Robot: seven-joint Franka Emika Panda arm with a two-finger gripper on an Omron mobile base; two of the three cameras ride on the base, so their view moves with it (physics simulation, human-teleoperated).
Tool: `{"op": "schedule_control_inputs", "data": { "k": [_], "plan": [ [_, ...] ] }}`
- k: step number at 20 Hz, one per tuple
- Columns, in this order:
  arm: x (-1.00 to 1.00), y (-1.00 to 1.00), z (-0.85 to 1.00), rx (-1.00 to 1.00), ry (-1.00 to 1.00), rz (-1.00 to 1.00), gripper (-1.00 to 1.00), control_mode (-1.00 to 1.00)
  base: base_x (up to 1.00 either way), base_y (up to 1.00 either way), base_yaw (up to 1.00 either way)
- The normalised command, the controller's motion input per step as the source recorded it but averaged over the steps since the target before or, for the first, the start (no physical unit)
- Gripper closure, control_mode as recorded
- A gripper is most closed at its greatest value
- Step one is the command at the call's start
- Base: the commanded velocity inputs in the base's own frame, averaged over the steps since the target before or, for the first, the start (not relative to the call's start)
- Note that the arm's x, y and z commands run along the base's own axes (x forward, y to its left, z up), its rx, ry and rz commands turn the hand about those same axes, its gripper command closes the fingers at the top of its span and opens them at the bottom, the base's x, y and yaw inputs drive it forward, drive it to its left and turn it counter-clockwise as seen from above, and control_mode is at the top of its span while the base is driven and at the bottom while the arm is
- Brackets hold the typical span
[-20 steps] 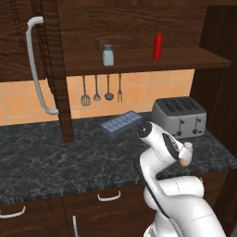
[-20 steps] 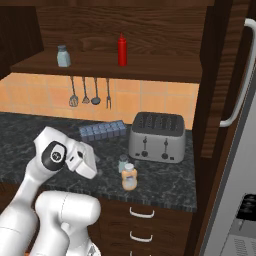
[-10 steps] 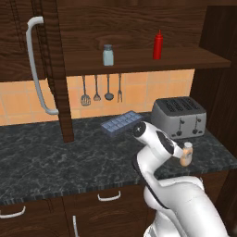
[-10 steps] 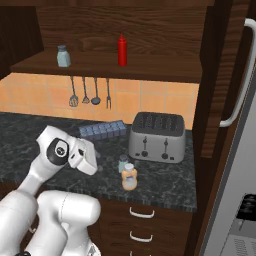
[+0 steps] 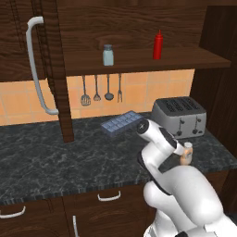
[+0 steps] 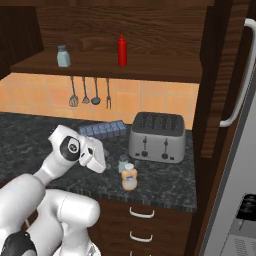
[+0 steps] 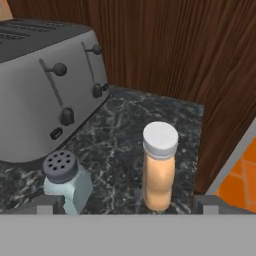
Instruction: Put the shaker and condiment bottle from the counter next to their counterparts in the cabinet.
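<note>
So the gripper has its jaws spread wide apart, nothing in them, aimed at the stubby tan-orange bottle with the pale cap, which stands upright on the dark marbled stone surface. Just beside it is the small pale blue-grey glass shaker with a perforated grey cap, and the silver toaster sits right behind that. Up on the dark brown wooden cabinet's shelf, a matching shaker and a slim red squeeze bottle stand well apart.
</note>
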Motion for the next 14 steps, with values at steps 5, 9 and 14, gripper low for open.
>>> {"op": "schedule_control_inputs", "data": {
  "k": [5,9,14],
  "plan": [
    [0.02,-0.45,-0.45,0.00,-0.07,0.00,-1.00,-1.00,0.00,0.00,0.00],
    [0.00,-0.66,-0.34,0.00,-0.07,0.00,-1.00,-1.00,0.00,0.00,0.00],
    [-0.03,-0.66,-0.60,0.00,-0.04,0.00,-1.00,-1.00,0.00,0.00,0.00]
  ]
}}
